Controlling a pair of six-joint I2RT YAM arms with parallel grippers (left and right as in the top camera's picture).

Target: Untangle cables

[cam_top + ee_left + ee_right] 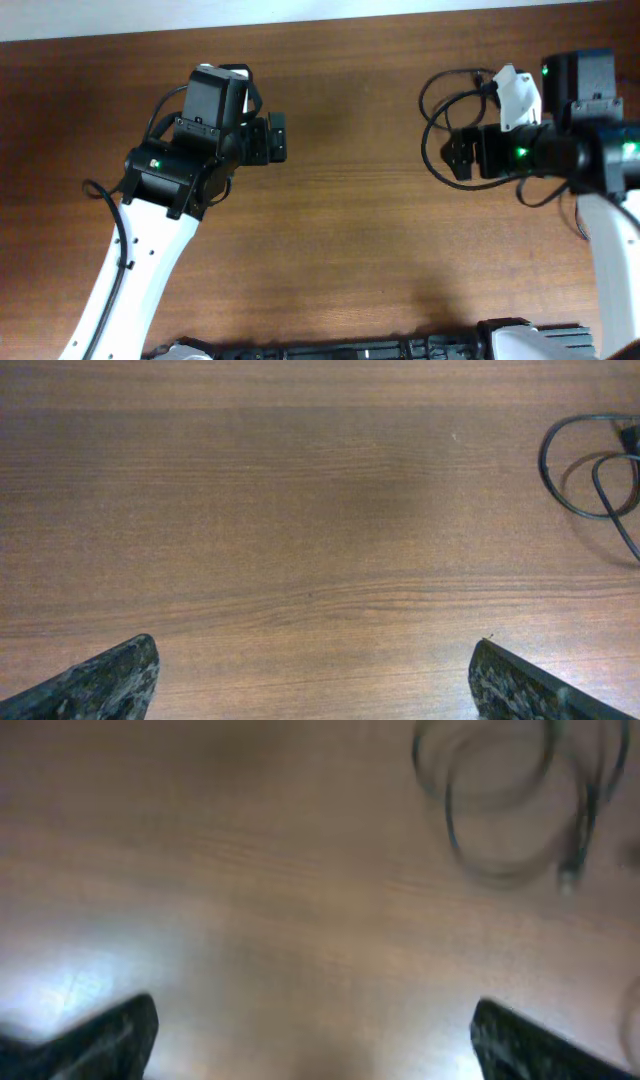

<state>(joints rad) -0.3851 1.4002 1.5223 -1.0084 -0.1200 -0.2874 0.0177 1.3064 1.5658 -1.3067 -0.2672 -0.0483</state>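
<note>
Closest in, my left wrist view shows the two dark fingers (105,685) of my left end effector (312,685) at the bottom corners. They are spread wide with only bare wood between them, so it holds nothing. My right end effector (315,1042) looks the same in its own view: fingers (100,1040) far apart and nothing gripped, though that picture is blurred.

Beyond both lies the brown wooden worktop (350,230). From above, my left end effector (275,138) hangs over the left half, pointing toward the middle, well apart from the cable.

The black cable (422,100) lies on the right half toward the far edge, curled in overlapping loops. My right end effector (458,155) sits just beside those loops, which lie beyond its tip — whether it touches them I cannot tell. In the left wrist view the cable (542,460) shows at the far right edge as two crossing loops flat on the wood. In the right wrist view the cable (490,872) lies ahead and to the right — smeared rings, too soft to trace where the strands cross.
</note>
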